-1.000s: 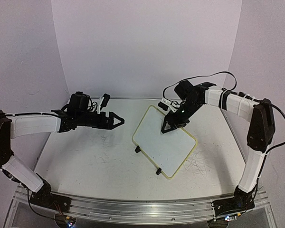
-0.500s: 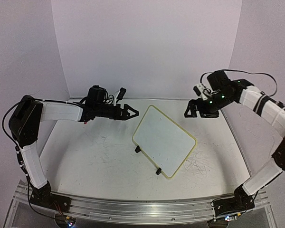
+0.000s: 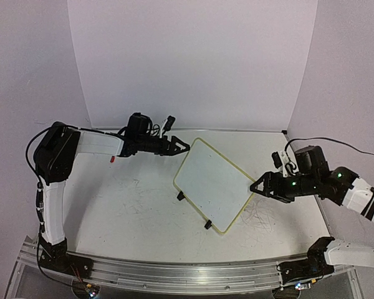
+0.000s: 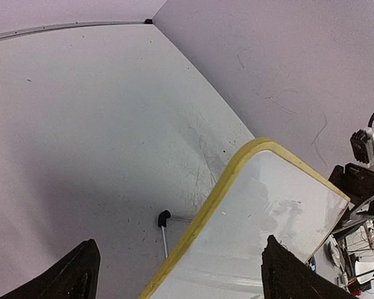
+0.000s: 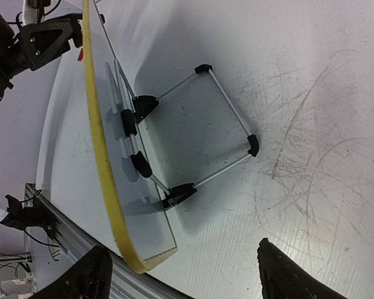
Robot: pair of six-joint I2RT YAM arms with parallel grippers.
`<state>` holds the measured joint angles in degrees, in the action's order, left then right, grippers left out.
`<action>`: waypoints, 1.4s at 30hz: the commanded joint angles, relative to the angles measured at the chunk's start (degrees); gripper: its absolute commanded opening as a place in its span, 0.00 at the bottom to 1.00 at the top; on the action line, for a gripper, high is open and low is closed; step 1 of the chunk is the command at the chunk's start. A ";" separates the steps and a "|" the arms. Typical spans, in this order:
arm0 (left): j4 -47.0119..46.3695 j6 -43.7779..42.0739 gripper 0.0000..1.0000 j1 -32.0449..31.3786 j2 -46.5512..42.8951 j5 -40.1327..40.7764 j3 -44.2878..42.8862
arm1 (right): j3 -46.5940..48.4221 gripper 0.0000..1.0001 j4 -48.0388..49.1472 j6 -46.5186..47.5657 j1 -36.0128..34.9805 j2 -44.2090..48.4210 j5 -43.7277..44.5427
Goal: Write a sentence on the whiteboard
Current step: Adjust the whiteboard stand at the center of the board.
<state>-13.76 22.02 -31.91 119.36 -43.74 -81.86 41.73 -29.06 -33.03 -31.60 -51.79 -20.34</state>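
Whiteboard [image 3: 215, 184] is mid-table, a bit R of centre, propped tilted on a wire stand [image 5: 227, 103], not lying flat. Long axis runs diagonal in the top view, far-left to near-right. The lower long edge w/ two black feet [image 3: 181, 197] is on the near-left side, and the white face tips up toward the overhead cam. Yellow rim [image 4: 206, 205] runs all round and the corners are rounded.

My L gripper [image 3: 186, 147] hangs just beside the board's far-left corner. Jaws are wide w/ nothing between them. The wrist cam looks along the board to its R corner past both fingers.

My R gripper [image 3: 257, 185] is low, right at the board's R corner. Jaws are wide, not holding anything. Can't tell if a tip touches the rim. From that wrist I see the board edge-on, w/ the stand legs and their black end caps on the table behind it.

Tabletop [image 3: 124, 205] is white and matte, w/ dark scribbles and scratches, densest near-right of the board. Walls [image 3: 193, 62] are plain pale lilac on three sides. A metal rail [image 3: 174, 274] runs along the near edge, arm bases bolted to it.
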 commanded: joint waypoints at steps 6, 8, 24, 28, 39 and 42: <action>-7.01 3.32 0.88 -2.89 2.29 -0.73 -2.43 | -9.35 0.53 24.69 -0.11 -0.41 0.78 0.77; -7.90 4.01 0.86 -2.98 1.91 -0.74 -1.45 | -10.37 0.44 27.25 0.98 -0.40 0.64 0.84; -15.73 4.12 0.52 -2.98 -11.12 7.23 19.82 | -4.10 0.04 34.54 24.56 3.58 -13.62 -5.08; -18.31 6.26 0.41 -3.37 -16.34 10.75 27.43 | -1.55 0.03 34.47 28.57 8.24 -17.02 -10.29; -15.71 9.92 0.78 -10.58 -26.83 28.09 39.64 | 6.88 0.65 24.84 24.94 9.44 -22.66 -3.29; -10.51 7.06 0.79 -15.62 -25.25 33.28 37.70 | 7.96 0.84 21.12 22.23 9.43 -19.41 0.33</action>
<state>-28.19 31.50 -41.70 94.90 -19.31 -42.33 46.02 -1.90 -8.06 -22.43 -74.80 -27.19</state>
